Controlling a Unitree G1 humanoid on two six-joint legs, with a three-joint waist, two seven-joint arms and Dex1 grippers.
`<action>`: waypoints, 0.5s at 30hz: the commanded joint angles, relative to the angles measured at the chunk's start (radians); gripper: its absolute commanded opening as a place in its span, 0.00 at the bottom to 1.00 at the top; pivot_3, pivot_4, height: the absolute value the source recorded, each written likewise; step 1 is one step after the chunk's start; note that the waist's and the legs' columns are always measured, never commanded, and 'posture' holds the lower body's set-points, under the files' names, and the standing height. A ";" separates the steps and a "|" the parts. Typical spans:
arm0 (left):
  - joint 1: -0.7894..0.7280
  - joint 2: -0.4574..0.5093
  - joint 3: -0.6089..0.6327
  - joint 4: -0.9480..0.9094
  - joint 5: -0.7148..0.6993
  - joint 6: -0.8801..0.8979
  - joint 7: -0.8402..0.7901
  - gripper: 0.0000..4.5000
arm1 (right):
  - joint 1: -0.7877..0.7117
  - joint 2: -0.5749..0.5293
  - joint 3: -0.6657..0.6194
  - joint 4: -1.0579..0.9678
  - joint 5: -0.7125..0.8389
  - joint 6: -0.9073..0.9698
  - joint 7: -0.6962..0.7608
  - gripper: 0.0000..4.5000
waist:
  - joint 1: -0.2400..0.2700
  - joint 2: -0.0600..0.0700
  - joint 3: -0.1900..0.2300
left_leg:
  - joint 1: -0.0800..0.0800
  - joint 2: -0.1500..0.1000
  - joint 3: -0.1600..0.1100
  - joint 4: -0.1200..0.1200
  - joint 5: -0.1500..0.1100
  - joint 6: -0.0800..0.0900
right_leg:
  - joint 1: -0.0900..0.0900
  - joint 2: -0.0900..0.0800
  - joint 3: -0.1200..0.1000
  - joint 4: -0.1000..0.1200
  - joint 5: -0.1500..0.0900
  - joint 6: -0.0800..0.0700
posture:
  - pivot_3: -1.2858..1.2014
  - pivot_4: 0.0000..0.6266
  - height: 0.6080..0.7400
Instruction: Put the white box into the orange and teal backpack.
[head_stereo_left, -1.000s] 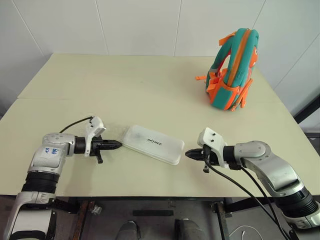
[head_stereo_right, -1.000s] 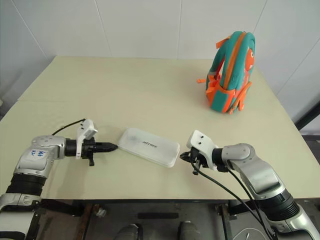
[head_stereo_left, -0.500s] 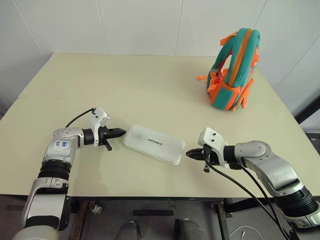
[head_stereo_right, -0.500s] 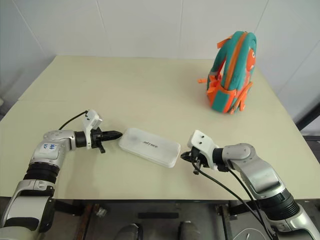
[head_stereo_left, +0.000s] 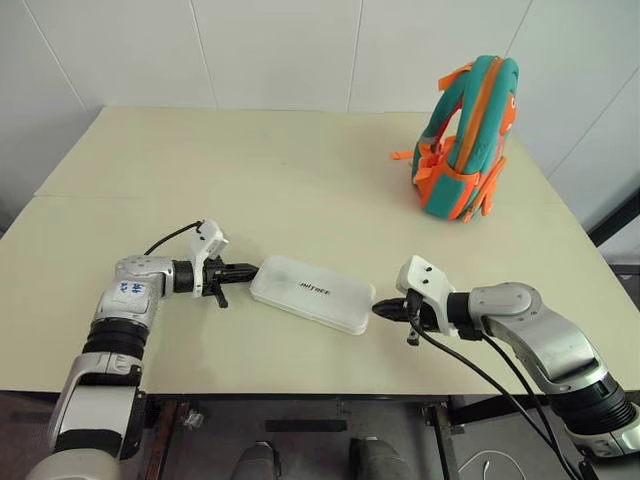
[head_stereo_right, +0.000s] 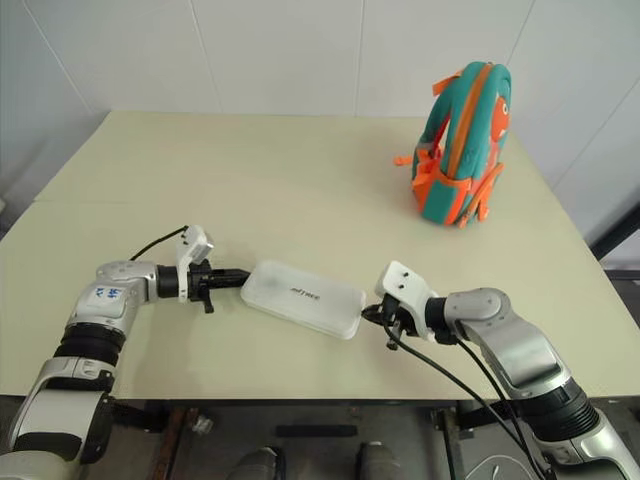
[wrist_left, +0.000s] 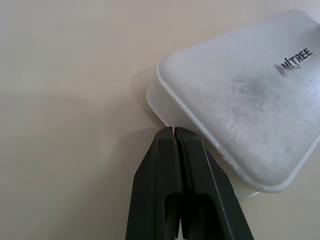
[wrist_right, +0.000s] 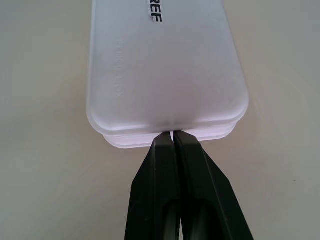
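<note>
The white box (head_stereo_left: 313, 294) lies flat on the table between my two arms, dark lettering on its lid. My left gripper (head_stereo_left: 253, 270) is shut with nothing held, its tip against the box's left end; in the left wrist view the closed fingers (wrist_left: 172, 165) meet the box (wrist_left: 245, 100) at a corner. My right gripper (head_stereo_left: 378, 310) is also shut and empty, its tip pressed to the box's right end (wrist_right: 165, 65). The orange and teal backpack (head_stereo_left: 465, 140) stands upright at the far right of the table, well away from both grippers.
The beige table (head_stereo_left: 250, 170) stretches wide behind the box, with a seam running across its left part. A white wall stands behind the far edge. Black cables trail from both wrists.
My left gripper has moved right, up to the box's left end, and the box has shifted slightly right, so it now touches my right gripper, which stayed in place.
</note>
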 joint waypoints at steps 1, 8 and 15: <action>0.039 0.023 -0.017 -0.146 -0.039 0.063 -0.055 0.02 | -0.004 0.006 -0.020 -0.063 0.032 -0.005 0.020 0.02 | -0.001 0.000 0.000 | 0.000 0.000 0.000 0.000 0.000 0.000 | 0.000 0.000 0.000 0.000 0.000 0.000 | 0.52 0.24 1.00; 0.136 0.071 -0.023 -0.355 -0.065 0.192 -0.063 0.02 | -0.001 0.002 -0.025 -0.073 0.043 -0.005 0.047 0.02 | 0.000 0.000 0.000 | 0.000 0.000 0.000 0.000 0.000 0.000 | 0.000 0.000 0.000 0.000 0.000 0.000 | 0.52 0.24 1.00; 0.202 0.093 -0.011 -0.482 -0.089 0.286 -0.044 0.02 | -0.007 0.001 -0.019 -0.067 0.035 -0.013 0.066 0.02 | 0.000 0.000 0.000 | 0.000 0.000 0.000 0.000 0.000 0.000 | 0.000 0.000 0.000 0.000 0.000 -0.001 | 0.52 0.24 1.00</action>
